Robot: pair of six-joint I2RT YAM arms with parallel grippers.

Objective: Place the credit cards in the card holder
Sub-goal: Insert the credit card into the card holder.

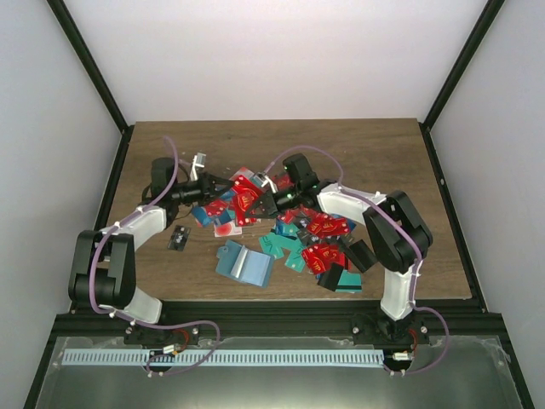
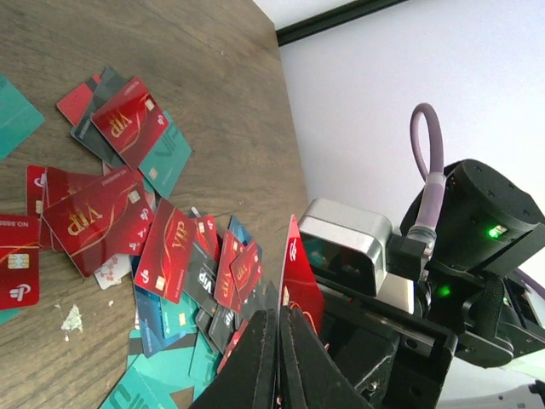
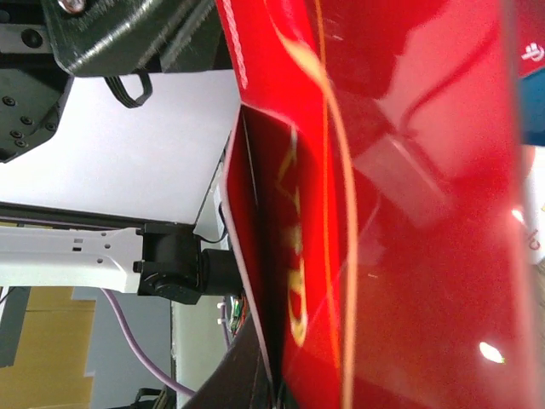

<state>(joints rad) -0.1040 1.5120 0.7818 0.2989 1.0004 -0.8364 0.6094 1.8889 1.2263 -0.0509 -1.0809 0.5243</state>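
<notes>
Both grippers meet above the table's middle. My left gripper [image 1: 228, 194] [image 2: 279, 313] is shut on the edge of a red credit card [image 2: 300, 273] that stands upright. My right gripper [image 1: 266, 201] [image 3: 277, 388] is shut on red cards [image 3: 383, 204] [image 1: 247, 198] that fill its own view; one dark finger [image 3: 243, 379] shows beside them. The held cards hang between the two grippers. The teal-blue card holder [image 1: 244, 262] lies open on the table, nearer the front. Several loose red, teal and blue cards [image 1: 319, 239] [image 2: 94, 213] lie spread on the wood.
Flat black cards lie at the left [image 1: 177, 239] and at the right front [image 1: 362, 256] [image 1: 332, 277]. A white card with a red blot [image 1: 223, 228] lies below the left gripper. The right arm's wrist [image 2: 477, 221] is close in front of the left fingers.
</notes>
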